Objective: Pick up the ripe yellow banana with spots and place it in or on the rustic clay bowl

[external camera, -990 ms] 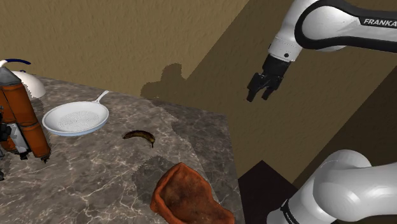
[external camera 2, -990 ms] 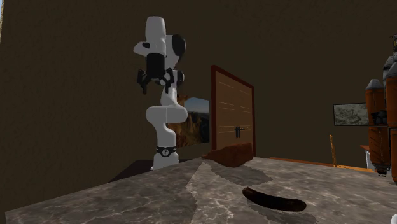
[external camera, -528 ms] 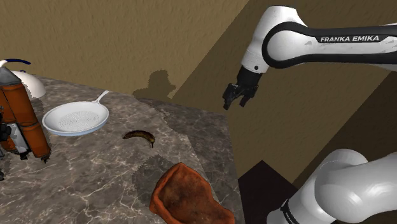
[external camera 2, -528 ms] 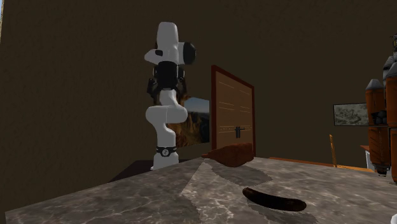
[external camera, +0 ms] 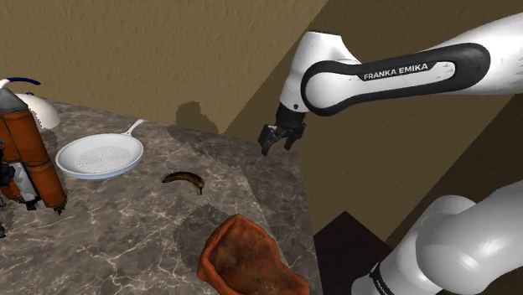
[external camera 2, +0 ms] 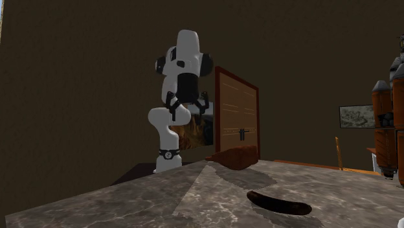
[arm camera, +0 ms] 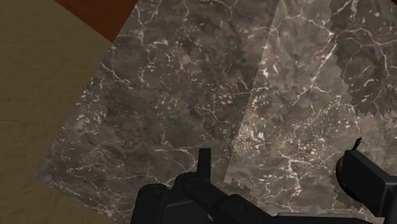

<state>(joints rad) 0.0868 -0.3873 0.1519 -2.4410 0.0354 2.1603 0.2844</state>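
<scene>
The dark-brown curved banana (external camera: pixel 184 178) is seen lying on the dark veined marble table (external camera: pixel 117 243), centre-left of the shoulder view, just right of the white round frying pan (external camera: pixel 99 157). In the second ext. view the banana (external camera 2: pixel 278 202) is found at lower right. The rust-brown rough clay bowl (external camera: pixel 247 261) is set at bottom centre, apart from the banana. The jaws are held open (nothing between them) above the table near its edge, centre of the shoulder view, well apart from banana & bowl.
</scene>
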